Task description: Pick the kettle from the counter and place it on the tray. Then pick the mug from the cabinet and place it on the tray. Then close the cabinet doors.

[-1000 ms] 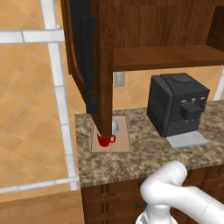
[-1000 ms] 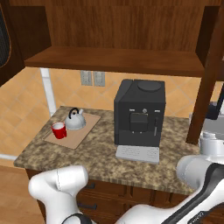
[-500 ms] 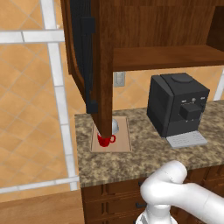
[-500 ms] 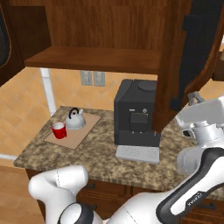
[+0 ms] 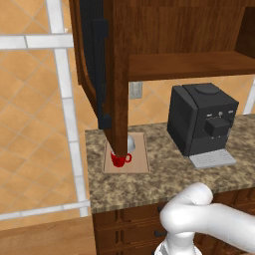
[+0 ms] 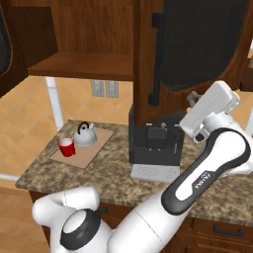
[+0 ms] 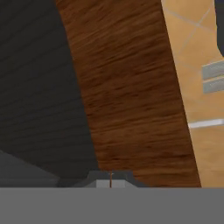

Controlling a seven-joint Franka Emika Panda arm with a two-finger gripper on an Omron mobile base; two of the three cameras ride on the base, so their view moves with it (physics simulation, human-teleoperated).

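Observation:
The red mug (image 6: 66, 147) and the small silver kettle (image 6: 85, 136) both stand on the tan tray (image 6: 94, 154) at the left end of the granite counter (image 6: 54, 174). In the left base view the mug (image 5: 118, 160) shows on the tray (image 5: 140, 158) and the kettle (image 5: 131, 144) is mostly hidden behind the left cabinet door (image 5: 115, 74), which stands open, edge-on. The right cabinet door (image 6: 192, 49) hangs part-way swung in, its bar handle (image 6: 157, 59) facing me. My gripper (image 6: 191, 100) is shut, empty, pressed against that door's lower frame. In the hand view the shut gripper (image 7: 110, 179) meets the wood frame (image 7: 131, 87) beside the dark glass (image 7: 39, 87).
A large black coffee machine (image 5: 199, 119) stands mid-counter, partly covered by the right door in the right base view. The cabinet's inner shelf (image 6: 84, 66) is bare. Dark drawers (image 5: 124, 224) sit under the counter. A tiled wall with outlets (image 6: 105, 88) lies behind.
The right cabinet door has swung leftward from the far right toward the cabinet's middle, with my hand moving along against it. Mug, kettle, tray and the left door have stayed put.

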